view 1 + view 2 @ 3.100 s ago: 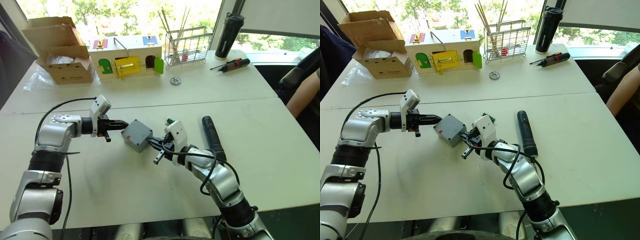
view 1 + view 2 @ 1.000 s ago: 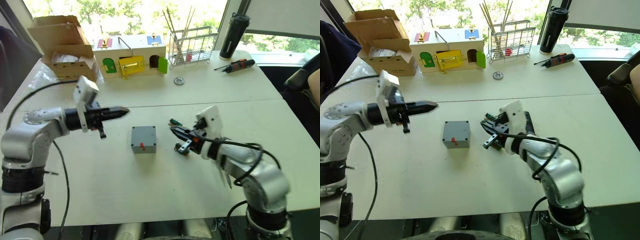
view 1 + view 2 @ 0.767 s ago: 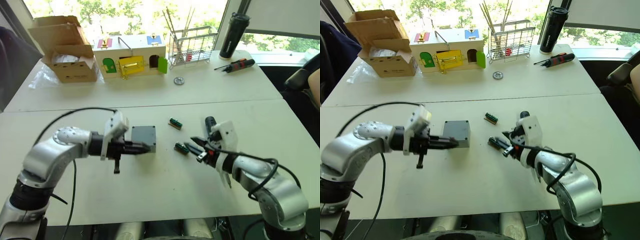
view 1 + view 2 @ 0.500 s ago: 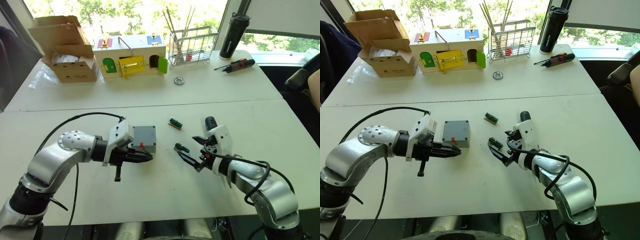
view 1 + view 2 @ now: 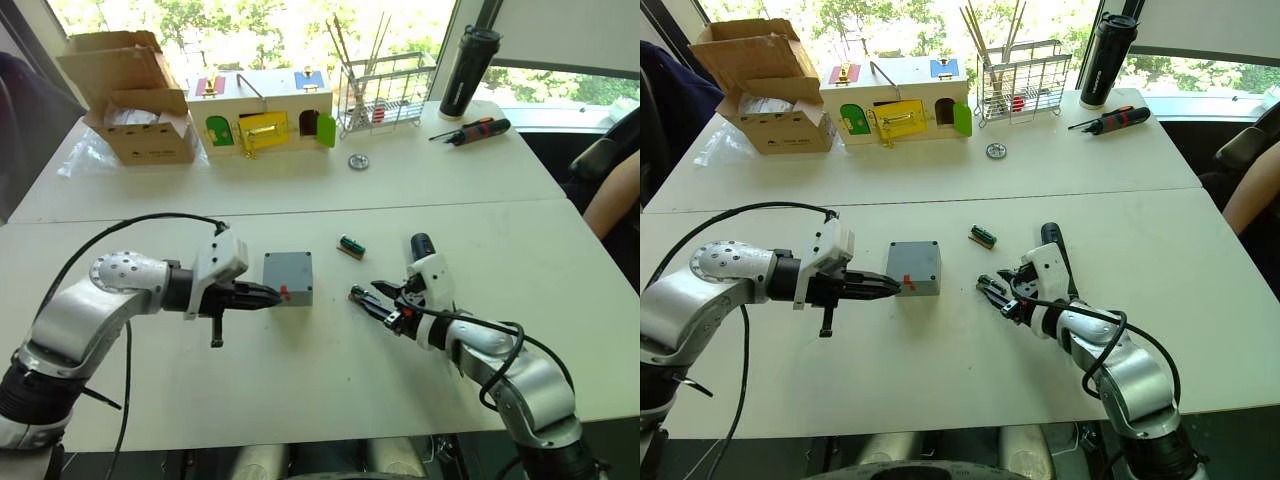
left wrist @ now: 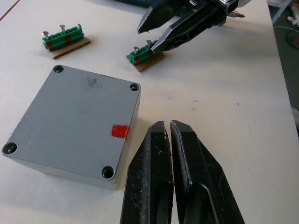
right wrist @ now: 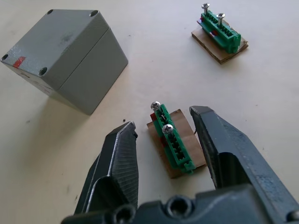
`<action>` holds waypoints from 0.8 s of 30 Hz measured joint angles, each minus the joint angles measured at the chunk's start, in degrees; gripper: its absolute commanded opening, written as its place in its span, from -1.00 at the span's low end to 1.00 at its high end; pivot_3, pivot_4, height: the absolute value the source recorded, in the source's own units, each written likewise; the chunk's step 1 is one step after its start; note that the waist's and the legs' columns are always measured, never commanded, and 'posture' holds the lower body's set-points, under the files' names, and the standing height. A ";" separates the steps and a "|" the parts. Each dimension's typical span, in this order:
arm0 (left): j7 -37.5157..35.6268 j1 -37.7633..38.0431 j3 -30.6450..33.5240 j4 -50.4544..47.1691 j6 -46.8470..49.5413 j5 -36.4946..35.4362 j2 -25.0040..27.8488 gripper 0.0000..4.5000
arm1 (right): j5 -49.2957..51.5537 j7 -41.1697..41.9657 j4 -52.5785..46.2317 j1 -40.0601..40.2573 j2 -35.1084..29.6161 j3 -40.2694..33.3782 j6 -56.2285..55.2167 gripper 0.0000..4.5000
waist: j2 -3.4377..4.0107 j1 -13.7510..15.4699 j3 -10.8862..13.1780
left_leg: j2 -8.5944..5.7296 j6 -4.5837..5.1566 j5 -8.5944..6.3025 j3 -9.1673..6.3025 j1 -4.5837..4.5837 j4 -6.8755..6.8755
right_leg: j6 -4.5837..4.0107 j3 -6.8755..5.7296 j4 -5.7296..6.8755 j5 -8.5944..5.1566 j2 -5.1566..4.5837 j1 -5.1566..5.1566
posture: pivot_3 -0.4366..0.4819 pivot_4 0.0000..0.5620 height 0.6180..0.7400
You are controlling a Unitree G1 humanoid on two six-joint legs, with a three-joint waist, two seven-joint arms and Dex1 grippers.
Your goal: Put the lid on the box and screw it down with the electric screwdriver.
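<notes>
On the white tabletop (image 5: 940, 380), the grey box (image 5: 914, 267) sat upright near the middle with the lid (image 6: 74, 123) already resting on top, a small red mark at the lid's edge. The left tool (image 5: 886, 285) hovered just beside the box on the side of that mark, its two black fingers pressed together with nothing between them; the left wrist view showed the fingertips (image 6: 161, 135) close to the red mark and apart from the box, and also four screw holes at the lid's corners.

The right tool (image 7: 163, 126) lay low over the tabletop with its fingers spread apart around a small green terminal block (image 7: 170, 137) on a brown backing. From the right wrist view I could not tell whether either finger touched it. That view showed two screw heads on the block, a detail lost in the head views. A second green block (image 5: 982, 236) lay nearby, further from the robot.

The electric screwdriver (image 5: 1052, 243) lay flat just behind the right tool. A red-and-black hand screwdriver (image 5: 1105, 120) rested at the far edge.
</notes>
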 measured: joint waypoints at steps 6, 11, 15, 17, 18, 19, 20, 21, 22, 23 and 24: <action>-0.15 -0.08 0.00 0.28 -0.23 0.28 0.00 -0.94 | -0.44 -0.11 0.24 0.03 -0.11 0.23 -0.36 -0.21 | 0.00 0.00 0.00 | 0.00 0.01 0.00 0.00 0.00 0.00 | 0.00 0.00 0.00 0.00 0.01 0.00 | -0.05 -0.47 1.00; -0.19 -0.21 -0.01 0.40 -0.92 0.45 0.00 -0.94 | -0.61 -0.17 1.13 0.03 -0.12 0.38 -0.58 -0.98 | 0.00 -0.01 0.00 | 0.00 0.01 0.00 0.00 0.00 0.00 | 0.00 0.00 0.00 0.00 0.01 0.00 | -0.05 -0.47 1.00; -0.07 -0.24 -0.01 0.48 -0.96 0.46 0.00 -0.94 | -1.09 -0.37 1.17 0.01 -0.21 1.08 -1.07 -0.98 | 0.00 -0.01 0.00 | 0.00 0.01 0.00 0.00 0.00 0.00 | 0.00 0.00 0.00 0.00 0.01 0.00 | -0.05 -0.47 1.00; -0.01 -0.25 -0.01 0.59 -0.95 0.45 0.00 -0.94 | -1.13 -0.47 1.17 0.01 -0.21 1.18 -1.18 -0.98 | 0.00 -0.01 0.00 | 0.00 0.01 0.00 0.00 0.00 0.00 | 0.00 0.00 0.00 0.00 0.01 0.00 | -0.05 -0.47 1.00; 0.02 -0.28 -0.01 0.62 -0.90 0.38 0.00 -0.94 | -1.14 -0.50 1.17 0.01 -0.25 1.19 -1.22 -0.98 | 0.00 -0.01 0.00 | 0.00 0.01 0.00 0.00 0.00 0.00 | 0.00 0.00 0.00 0.00 0.01 0.00 | -0.05 -0.47 1.00; 0.05 -0.35 0.04 0.68 -0.81 0.27 0.00 -0.94 | -1.14 -0.55 1.17 0.01 -0.30 1.17 -1.22 -0.98 | 0.00 0.00 0.00 | 0.00 0.01 0.00 0.00 0.00 0.00 | 0.00 0.00 0.00 0.00 0.01 0.00 | -0.05 -0.47 1.00; 0.05 -0.56 0.29 1.06 -0.57 -0.04 0.00 -0.94 | -1.09 -0.62 1.14 0.01 -0.38 1.11 -1.20 -0.98 | 0.00 0.00 0.00 | 0.00 0.01 0.00 0.00 0.00 0.00 | 0.00 0.00 0.00 0.00 0.01 0.00 | -0.05 -0.47 1.00; 0.01 -0.88 0.95 1.61 -0.14 -0.42 0.00 -0.94 | -1.04 -0.70 1.02 -0.02 -0.46 0.93 -1.01 -0.98 | 0.00 0.01 0.00 | 0.00 0.01 -0.01 -0.01 0.00 0.00 | 0.00 -0.01 0.00 0.00 0.02 0.00 | -0.05 -0.47 1.00; -0.02 -1.34 1.58 2.10 0.26 -0.71 0.19 -0.94 | -0.97 -0.79 0.84 -0.06 -0.51 0.53 -0.77 -0.98 | 0.00 0.00 0.00 | 0.00 0.04 -0.02 -0.01 0.00 0.00 | 0.00 -0.01 0.00 0.00 0.03 0.00 | -0.05 -0.47 1.00; -0.10 -1.73 2.11 2.61 0.41 -0.93 0.53 -0.94 | -0.93 -0.89 0.66 -0.24 -0.57 0.04 -0.51 -0.98 | 0.00 -0.01 0.00 | 0.00 0.05 -0.03 -0.01 0.00 0.00 | 0.00 -0.01 0.00 0.00 0.04 0.00 | -0.05 -0.47 1.00; -0.22 -2.23 2.82 3.30 0.51 -1.05 0.84 -0.94 | -0.90 -1.15 0.01 -0.48 -0.81 -0.61 -0.06 -0.98 | 0.00 -0.02 0.00 | -0.01 0.04 -0.02 -0.01 0.00 0.00 | 0.00 -0.01 0.00 0.00 0.05 0.00 | -0.05 -0.47 1.00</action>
